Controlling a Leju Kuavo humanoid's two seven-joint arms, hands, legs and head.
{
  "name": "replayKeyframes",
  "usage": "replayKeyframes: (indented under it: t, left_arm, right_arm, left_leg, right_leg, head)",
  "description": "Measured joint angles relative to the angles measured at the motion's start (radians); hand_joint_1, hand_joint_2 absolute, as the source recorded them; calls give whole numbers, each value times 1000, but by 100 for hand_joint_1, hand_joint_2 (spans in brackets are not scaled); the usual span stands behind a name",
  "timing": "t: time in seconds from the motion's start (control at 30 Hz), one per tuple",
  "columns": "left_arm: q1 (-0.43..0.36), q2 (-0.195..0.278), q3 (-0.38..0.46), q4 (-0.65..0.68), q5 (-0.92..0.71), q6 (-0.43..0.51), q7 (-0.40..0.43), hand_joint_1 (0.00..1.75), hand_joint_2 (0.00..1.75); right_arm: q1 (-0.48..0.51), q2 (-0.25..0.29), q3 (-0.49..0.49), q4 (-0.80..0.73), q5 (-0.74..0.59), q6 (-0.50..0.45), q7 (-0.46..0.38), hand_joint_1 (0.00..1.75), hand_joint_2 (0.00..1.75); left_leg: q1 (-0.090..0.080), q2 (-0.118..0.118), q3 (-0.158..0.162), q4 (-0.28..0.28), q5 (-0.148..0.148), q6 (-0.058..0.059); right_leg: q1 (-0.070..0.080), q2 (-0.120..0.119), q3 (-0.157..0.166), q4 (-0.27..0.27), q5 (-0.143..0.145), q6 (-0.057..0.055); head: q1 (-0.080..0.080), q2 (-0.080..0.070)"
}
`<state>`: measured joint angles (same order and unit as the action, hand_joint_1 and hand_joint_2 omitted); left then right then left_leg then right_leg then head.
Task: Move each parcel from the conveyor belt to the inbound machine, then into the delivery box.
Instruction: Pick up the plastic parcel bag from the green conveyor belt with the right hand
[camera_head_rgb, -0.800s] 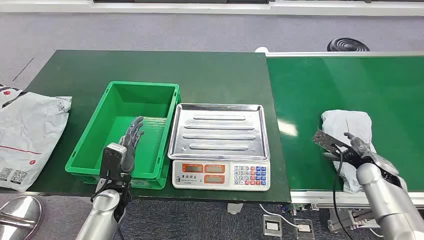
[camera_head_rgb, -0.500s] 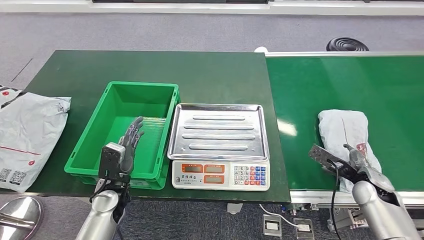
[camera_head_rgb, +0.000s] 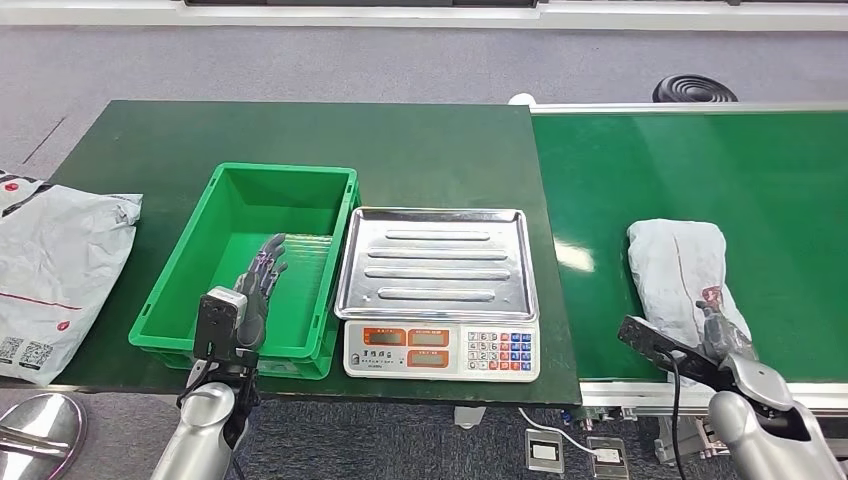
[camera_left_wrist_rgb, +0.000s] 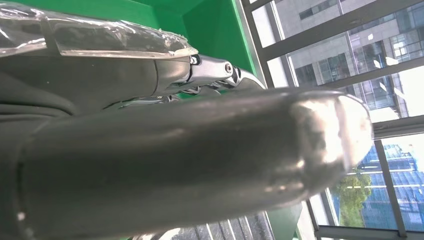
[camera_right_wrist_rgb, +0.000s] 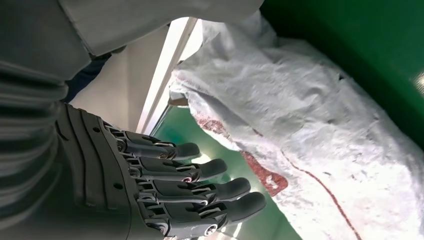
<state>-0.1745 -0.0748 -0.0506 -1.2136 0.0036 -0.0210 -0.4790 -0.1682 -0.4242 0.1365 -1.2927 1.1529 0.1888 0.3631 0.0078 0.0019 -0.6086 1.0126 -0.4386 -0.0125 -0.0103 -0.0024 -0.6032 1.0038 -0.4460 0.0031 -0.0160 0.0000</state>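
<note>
A grey plastic parcel (camera_head_rgb: 678, 272) with red print lies on the green conveyor belt (camera_head_rgb: 700, 170), near its front edge. My right hand (camera_head_rgb: 722, 336) hovers at the parcel's near end, fingers spread and holding nothing; the right wrist view shows the fingers (camera_right_wrist_rgb: 200, 185) apart from the parcel (camera_right_wrist_rgb: 320, 140). The inbound machine, a scale with a steel tray (camera_head_rgb: 437, 262), stands bare left of the belt. The green delivery box (camera_head_rgb: 262, 258) is left of the scale. My left hand (camera_head_rgb: 258, 284) hangs open over the box's near wall.
A second grey parcel (camera_head_rgb: 50, 270) lies at the table's left edge. The scale's keypad and displays (camera_head_rgb: 440, 350) face me. A black round object (camera_head_rgb: 695, 90) sits on the floor beyond the belt.
The parcel on the belt has drifted left toward the scale. My right hand has drawn back toward the belt's near edge. The left hand has stayed still.
</note>
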Motion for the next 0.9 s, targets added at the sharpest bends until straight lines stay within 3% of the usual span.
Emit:
replayKeyframes:
  t: [0.33, 0.9]
  left_arm:
    - [-1, -1, 1, -2, 12, -2, 1, 0, 0]
    - [-33, -1, 1, 45, 18, -9, -12, 0, 0]
  right_arm:
    - [2, -7, 0, -3, 24, 43, -24, 0, 175]
    - [30, -68, 86, 58, -103, 135, -97, 0, 175]
  left_leg:
    - [0, -1, 0, 0, 0, 0]
    - [0, -1, 0, 0, 0, 0]
  right_leg:
    - [0, 0, 0, 0, 0, 0]
    - [0, 0, 0, 0, 0, 0]
  head:
    - [0, 0]
    - [0, 0]
